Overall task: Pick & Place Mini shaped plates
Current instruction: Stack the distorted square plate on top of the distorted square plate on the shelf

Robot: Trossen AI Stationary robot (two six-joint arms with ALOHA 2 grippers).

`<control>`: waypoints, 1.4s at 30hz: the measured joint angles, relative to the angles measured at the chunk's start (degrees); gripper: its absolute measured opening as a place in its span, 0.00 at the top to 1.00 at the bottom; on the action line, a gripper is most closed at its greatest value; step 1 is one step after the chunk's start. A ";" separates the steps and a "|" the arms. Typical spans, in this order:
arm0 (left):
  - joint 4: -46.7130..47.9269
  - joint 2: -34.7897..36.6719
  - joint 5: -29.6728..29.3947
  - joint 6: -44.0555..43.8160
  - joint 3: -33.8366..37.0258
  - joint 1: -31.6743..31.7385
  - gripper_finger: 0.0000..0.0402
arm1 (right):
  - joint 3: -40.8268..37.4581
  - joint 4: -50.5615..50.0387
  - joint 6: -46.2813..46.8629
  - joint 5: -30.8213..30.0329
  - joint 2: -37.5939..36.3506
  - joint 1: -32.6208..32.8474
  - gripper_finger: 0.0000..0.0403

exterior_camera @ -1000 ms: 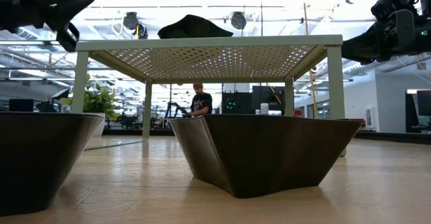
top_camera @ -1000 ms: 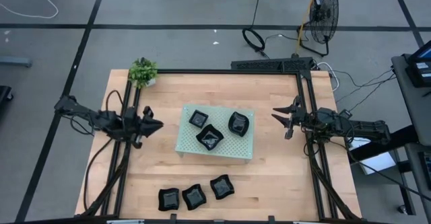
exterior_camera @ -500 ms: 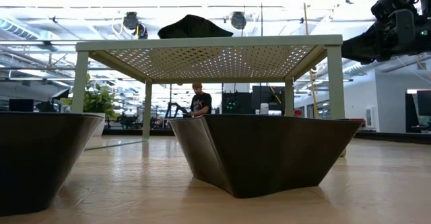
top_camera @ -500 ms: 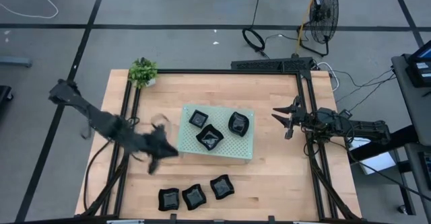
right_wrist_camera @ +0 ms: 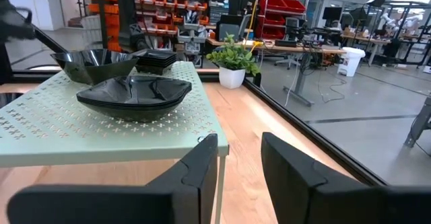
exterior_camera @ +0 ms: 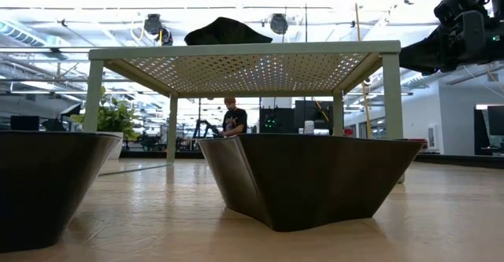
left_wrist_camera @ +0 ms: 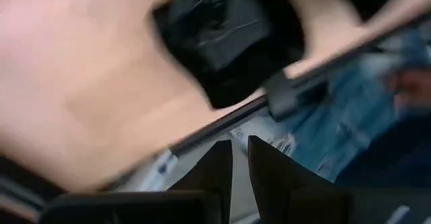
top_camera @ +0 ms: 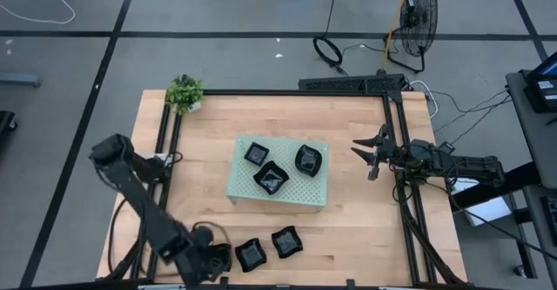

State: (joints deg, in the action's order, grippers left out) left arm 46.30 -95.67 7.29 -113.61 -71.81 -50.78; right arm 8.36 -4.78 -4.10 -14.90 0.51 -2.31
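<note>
The left gripper (top_camera: 211, 260) hangs over the near edge of the tabletop (top_camera: 357, 220) with its jaws drawn narrow, only a slit between the fingers (left_wrist_camera: 266, 167), and nothing between them. Directly under it lies a black mini plate (left_wrist_camera: 215, 39), the end one of a row of three; the wavy-edged plate (top_camera: 251, 254) and the next one (top_camera: 285, 242) sit just beside it. The right gripper (top_camera: 365, 158) waits well apart at the far side, jaws moderately parted and empty. Between the two grippers stands the pale green perforated board (top_camera: 306, 190), carrying three more dishes: a small square one (top_camera: 256, 154), a wavy one (top_camera: 271, 178) and a rounded one (top_camera: 308, 160).
</note>
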 joint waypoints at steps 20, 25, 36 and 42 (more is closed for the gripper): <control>9.06 -7.03 4.46 -18.50 0.09 1.33 0.51 | 0.00 -0.02 0.00 0.02 0.00 -0.01 0.75; 7.97 -9.75 1.27 -18.49 0.09 0.15 0.50 | 0.00 -0.02 0.00 0.01 0.00 -0.02 0.75; 5.65 -11.96 -1.31 -18.28 0.09 -0.27 0.50 | 0.00 -0.11 0.02 0.02 0.00 -0.02 0.75; 5.65 -11.96 -1.33 -18.28 0.09 -0.27 0.50 | 0.00 -0.10 0.00 0.01 0.00 -0.01 0.75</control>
State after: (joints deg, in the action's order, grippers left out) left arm 51.94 -107.63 5.96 -131.90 -71.72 -51.05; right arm 8.36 -4.88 -4.10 -14.89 0.51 -2.32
